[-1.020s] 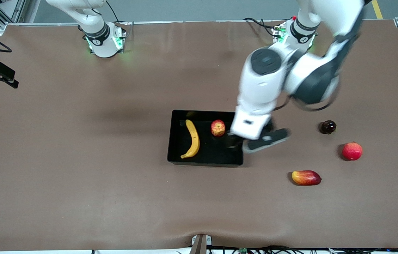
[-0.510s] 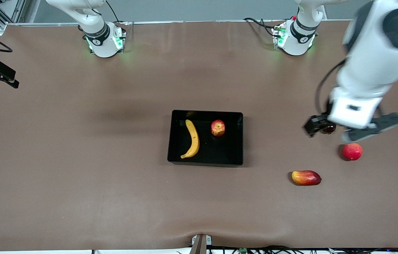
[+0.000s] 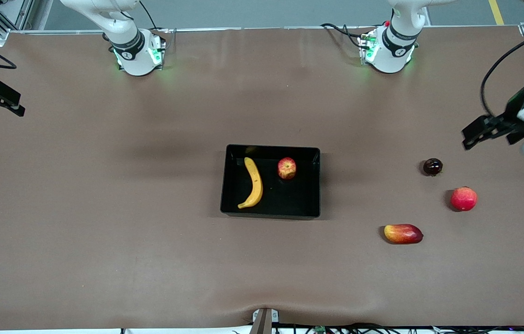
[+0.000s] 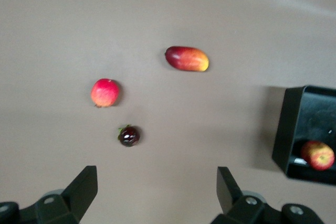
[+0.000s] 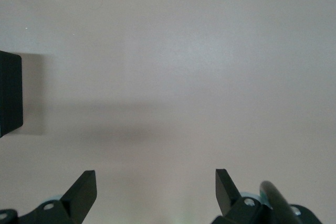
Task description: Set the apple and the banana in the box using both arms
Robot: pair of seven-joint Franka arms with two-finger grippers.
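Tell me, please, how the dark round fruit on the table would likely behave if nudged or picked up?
The dark fruit is round and sits on bare table, so a nudge would probably roll it. Its skin looks glossy, so it may slip. It is the smallest fruit here, likely light.

Evenly and softly lit from overhead, with faint diffuse shadows on the brown matte table beside the shallow black plastic box, slight motion blur on the left gripper, and mild softness throughout both wrist views.

White jointed arms, black joint bands, green-lit bases, black cable looping beside left hand, black fingers
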